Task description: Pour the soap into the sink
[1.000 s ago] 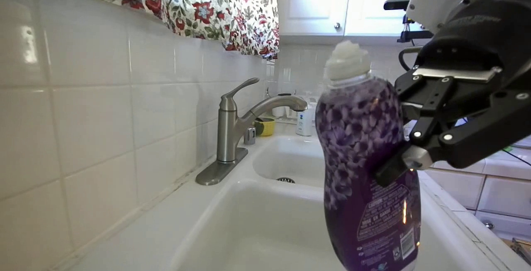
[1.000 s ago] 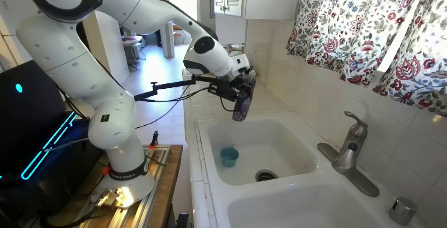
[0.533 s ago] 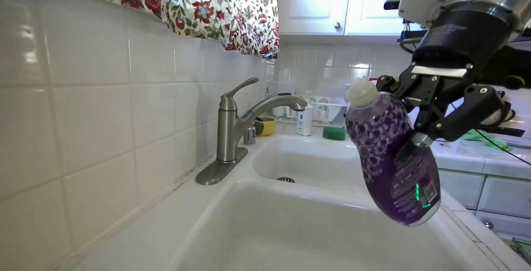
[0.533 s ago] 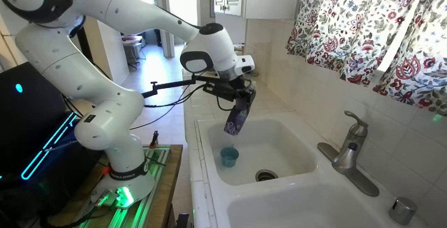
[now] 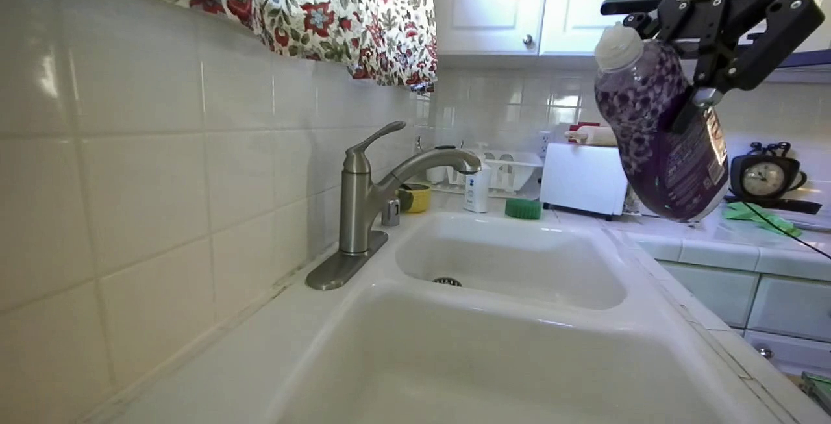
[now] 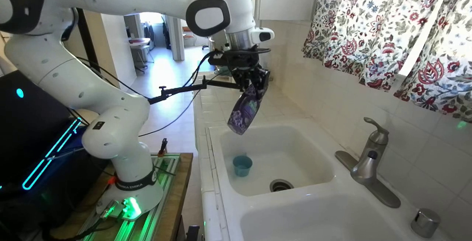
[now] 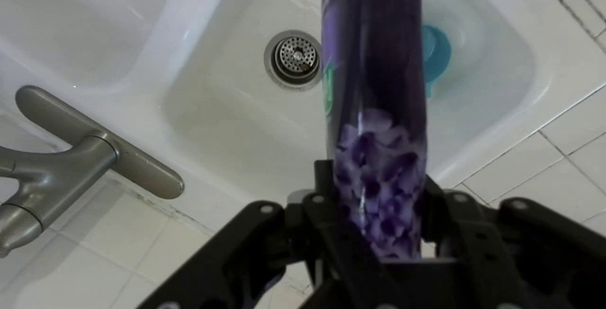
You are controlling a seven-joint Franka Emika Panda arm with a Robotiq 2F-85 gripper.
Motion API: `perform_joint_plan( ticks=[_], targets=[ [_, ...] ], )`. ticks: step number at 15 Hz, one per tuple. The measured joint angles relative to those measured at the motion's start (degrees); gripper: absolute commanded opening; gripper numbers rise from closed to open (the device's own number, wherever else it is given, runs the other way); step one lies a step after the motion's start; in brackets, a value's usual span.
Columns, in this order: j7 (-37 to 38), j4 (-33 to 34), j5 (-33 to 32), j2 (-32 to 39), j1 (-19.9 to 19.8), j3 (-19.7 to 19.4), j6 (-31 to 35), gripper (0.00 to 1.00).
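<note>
Lifted higher and leaning further than a moment ago, the soap bottle (image 5: 650, 132) is clamped in the end effector (image 7: 376, 181) with the sink (image 6: 287, 156) below it; white cap (image 5: 619, 48) up, so pouring should need much more tipping

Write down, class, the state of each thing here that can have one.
soap bottle, held tilted, cap uppermost
gripper, shut on soap bottle
sink, unfilled
blue cup, inside the sink
faucet, no water running
drain near blue cup, uncovered
upper cabinet doors, shut
base light, lit green
</note>
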Motion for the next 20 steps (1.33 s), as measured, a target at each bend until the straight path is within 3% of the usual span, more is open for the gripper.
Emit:
perform_joint_plan(
  ticks=[7, 20],
  targets=[
    [0.26, 5.13, -6.72, 5.49, 7.23, -4.34, -8.02, 0.15],
    [-1.66, 18.68, -17.18, 21.95, 7.67, -5.38, -17.84, 0.15]
  ],
)
